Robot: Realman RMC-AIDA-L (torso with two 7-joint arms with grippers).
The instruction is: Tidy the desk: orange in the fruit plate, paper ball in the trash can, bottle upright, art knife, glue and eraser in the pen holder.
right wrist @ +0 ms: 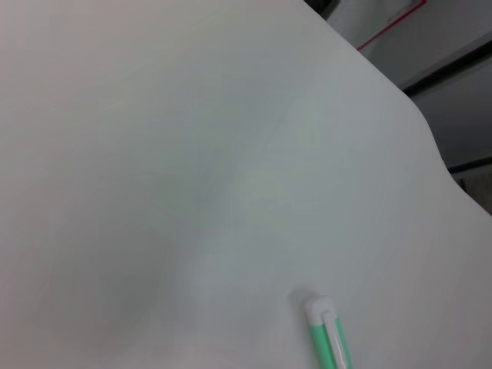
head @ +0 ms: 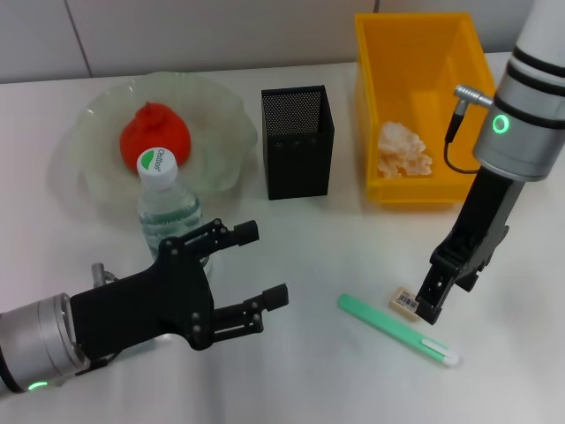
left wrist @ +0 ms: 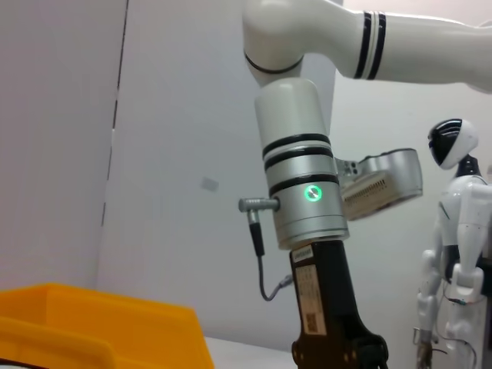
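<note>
My black left claw (head: pixel 256 274) hangs low with fingers spread, just in front of the upright clear plastic bottle (head: pixel 166 212). My right claw (head: pixel 430 309) is hovering over the small tan eraser (head: pixel 405 301); it's empty, but can't tell how open it is. The green art knife (head: pixel 397 330) lies diagonally beside it, bare white desk (head: pixel 291 380) all around.

Your left gripper (head: pixel 256 274) hangs level beside the bottle (head: pixel 167 208), fingers spread wide, holding nothing. Your right gripper (head: pixel 430 311) points straight down (wrist ring lit green), tips above the eraser (head: pixel 405 301); can't tell how far they are spread.
</note>
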